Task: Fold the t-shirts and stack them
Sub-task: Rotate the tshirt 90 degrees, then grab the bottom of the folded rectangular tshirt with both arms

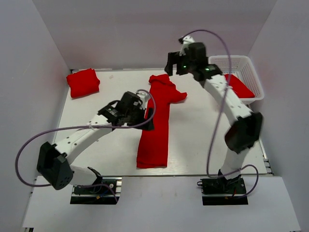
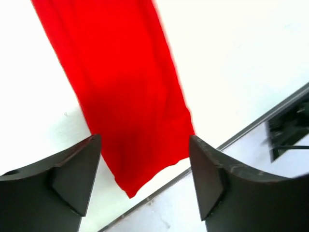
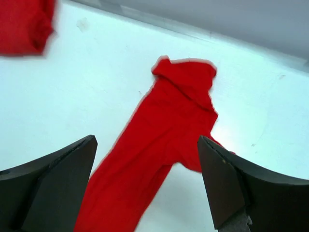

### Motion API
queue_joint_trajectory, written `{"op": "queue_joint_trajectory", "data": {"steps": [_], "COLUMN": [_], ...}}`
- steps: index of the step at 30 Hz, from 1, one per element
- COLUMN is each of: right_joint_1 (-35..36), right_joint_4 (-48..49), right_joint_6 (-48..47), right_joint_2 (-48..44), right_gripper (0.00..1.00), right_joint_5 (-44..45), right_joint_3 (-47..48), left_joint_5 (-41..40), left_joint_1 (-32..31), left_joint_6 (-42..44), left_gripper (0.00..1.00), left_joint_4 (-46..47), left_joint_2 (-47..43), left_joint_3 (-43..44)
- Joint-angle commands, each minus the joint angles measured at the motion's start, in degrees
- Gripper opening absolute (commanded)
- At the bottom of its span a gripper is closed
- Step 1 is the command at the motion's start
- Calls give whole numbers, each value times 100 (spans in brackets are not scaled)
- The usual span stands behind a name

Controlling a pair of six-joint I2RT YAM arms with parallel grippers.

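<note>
One red t-shirt (image 1: 155, 126) lies on the white table as a long narrow strip, running from the back middle to the front edge. My left gripper (image 1: 149, 119) hovers open beside its middle; in the left wrist view the strip's lower end (image 2: 126, 92) shows between the spread fingers, with nothing held. My right gripper (image 1: 170, 63) hangs open above the strip's bunched far end (image 3: 166, 130). A folded red t-shirt (image 1: 83, 82) rests at the back left corner, also seen as a folded t-shirt (image 3: 24, 24) in the right wrist view. Another red t-shirt (image 1: 239, 87) lies in the basket.
A white lattice basket (image 1: 241, 62) stands at the back right beside the right arm. The table's metal front edge (image 2: 263, 123) runs close under the strip's lower end. Grey walls close in the back and both sides.
</note>
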Motion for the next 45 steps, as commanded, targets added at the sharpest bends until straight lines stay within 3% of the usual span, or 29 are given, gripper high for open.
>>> {"op": "queue_joint_trajectory", "data": {"steps": [1, 6, 7, 13, 20, 24, 27, 37, 45], "right_joint_1": [-27, 25, 17, 139, 508, 737, 957, 1765, 2143], "right_joint_4": [-135, 548, 647, 779, 674, 920, 1409, 2677, 3012], "right_joint_6": [-20, 657, 893, 1438, 1976, 2187, 2555, 3250, 3751], "right_joint_2": [-1414, -2867, -3425, -4379, -5170, -5294, -5320, -4180, -3968], "right_gripper": [90, 90, 90, 90, 90, 90, 90, 83, 80], "right_joint_5": [56, -488, -698, -1288, -1780, -1974, -2254, -2124, -1799], "right_joint_3": [-1137, -3135, -3973, -5614, -7397, -7927, -8356, -8762, -8947], "left_joint_5": [-153, -699, -595, 520, 1163, 2040, 2235, 1648, 1498], "left_joint_1": [163, 584, 654, 1032, 1174, 1174, 1033, 980, 928], "left_joint_6": [-152, -417, -530, -830, -610, -882, -1260, -1524, -1778], "left_gripper": [85, 91, 91, 93, 93, 92, 92, 89, 86], "left_joint_4": [-369, -606, -606, 542, 510, 1141, 1687, 1758, 2057], "left_joint_2": [-595, -982, -1044, -1931, -2195, -2248, -2248, -2398, -2337], "left_joint_3": [243, -19, -220, -1730, -2471, -3471, -4008, -4256, -4573]}}
